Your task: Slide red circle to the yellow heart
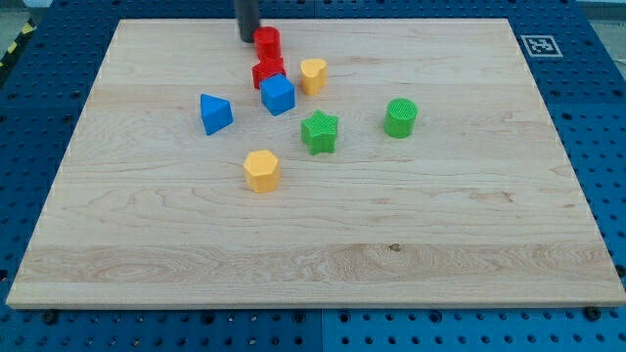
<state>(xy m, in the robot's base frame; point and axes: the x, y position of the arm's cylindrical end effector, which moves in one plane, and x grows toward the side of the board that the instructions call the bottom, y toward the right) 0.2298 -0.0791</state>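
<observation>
The red circle (267, 42) sits near the view's top, left of centre. My tip (248, 38) is just to its left, touching or nearly touching it. The yellow heart (313, 74) lies below and to the right of the red circle. A second red block (268, 70), shape unclear, sits directly below the red circle, between it and the blue cube (278, 95).
A blue triangular block (215, 113) lies to the left. A green star (320, 132) and a green cylinder (401, 117) lie toward the middle right. A yellow hexagon (262, 170) sits below centre. The wooden board (489, 244) is edged by blue pegboard.
</observation>
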